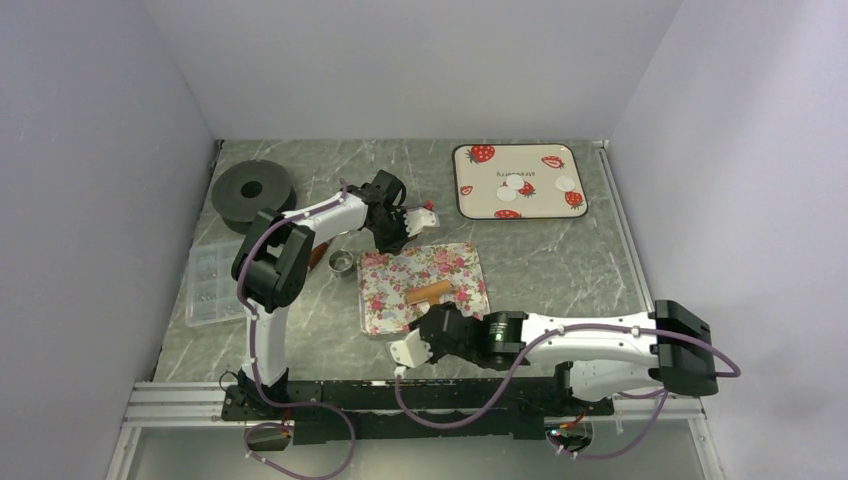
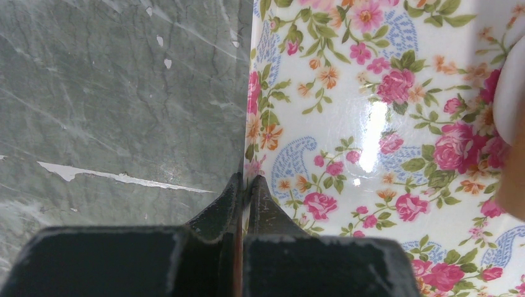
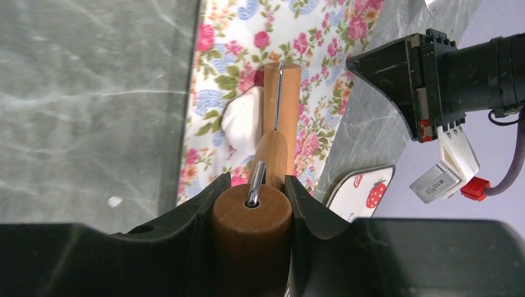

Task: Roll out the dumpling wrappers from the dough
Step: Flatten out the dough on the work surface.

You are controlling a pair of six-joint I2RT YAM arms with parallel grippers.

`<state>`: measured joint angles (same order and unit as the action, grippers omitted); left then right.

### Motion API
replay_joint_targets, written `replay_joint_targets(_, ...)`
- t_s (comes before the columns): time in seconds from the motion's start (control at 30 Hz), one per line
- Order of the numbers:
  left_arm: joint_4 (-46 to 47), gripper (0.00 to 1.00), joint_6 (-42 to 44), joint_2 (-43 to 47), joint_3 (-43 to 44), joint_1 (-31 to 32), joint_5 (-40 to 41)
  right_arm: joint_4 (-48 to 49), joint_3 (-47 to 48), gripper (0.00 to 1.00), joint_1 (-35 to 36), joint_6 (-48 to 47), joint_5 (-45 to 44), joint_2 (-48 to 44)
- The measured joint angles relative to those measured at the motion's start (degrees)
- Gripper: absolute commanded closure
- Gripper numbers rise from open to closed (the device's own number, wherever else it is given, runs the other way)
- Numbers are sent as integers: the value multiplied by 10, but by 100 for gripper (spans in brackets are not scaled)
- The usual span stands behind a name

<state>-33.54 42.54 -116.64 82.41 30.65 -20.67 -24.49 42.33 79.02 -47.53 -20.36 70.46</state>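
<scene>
A floral mat (image 1: 423,288) lies mid-table. My left gripper (image 1: 396,246) is at the mat's far left edge, its jaws pinched shut on that edge (image 2: 243,182). My right gripper (image 1: 432,320) is shut on the wooden handle (image 3: 252,213) of a rolling pin (image 1: 432,293). The pin's roller (image 3: 282,93) rests on the mat. A white lump of dough (image 3: 244,120) lies against the roller and shows at the frame edge (image 2: 511,86) in the left wrist view. Small white dumpling wrappers (image 1: 514,184) lie on the strawberry tray (image 1: 480,205) at the back right.
A small metal ring cutter (image 1: 342,262) stands just left of the mat. Further left are a clear plastic box (image 1: 213,283) and a black spool (image 1: 252,192). White walls close in the table on three sides.
</scene>
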Motion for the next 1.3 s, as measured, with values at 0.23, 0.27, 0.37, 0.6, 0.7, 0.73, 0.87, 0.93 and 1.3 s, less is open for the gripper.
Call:
replay_joint_targets(0.23,0,100,0,0,0,0,0,53,-1,100,-32,-16,2,34)
replay_joint_targets(0.27,0,100,0,0,0,0,0,47,-4,100,-27,-10,1,24)
replay_joint_targets(0.37,0,100,0,0,0,0,0,13,-7,100,-2,13,-2,-12)
replay_joint_targets(0.6,0,100,0,0,0,0,0,-9,-19,100,24,26,-12,-31)
replay_joint_targets(0.7,0,100,0,0,0,0,0,12,-20,100,7,15,-6,-16)
replay_joint_targets(0.73,0,100,0,0,0,0,0,23,-20,100,0,10,-6,-8)
replay_joint_targets(0.87,0,100,0,0,0,0,0,58,-17,100,-30,-6,-3,15)
replay_joint_targets(0.93,-1,100,0,-1,1,0,0,60,-8,100,-48,-5,10,19)
replay_joint_targets(1.3,-3,100,-2,-2,3,1,0,-54,122,100,-104,48,32,21)
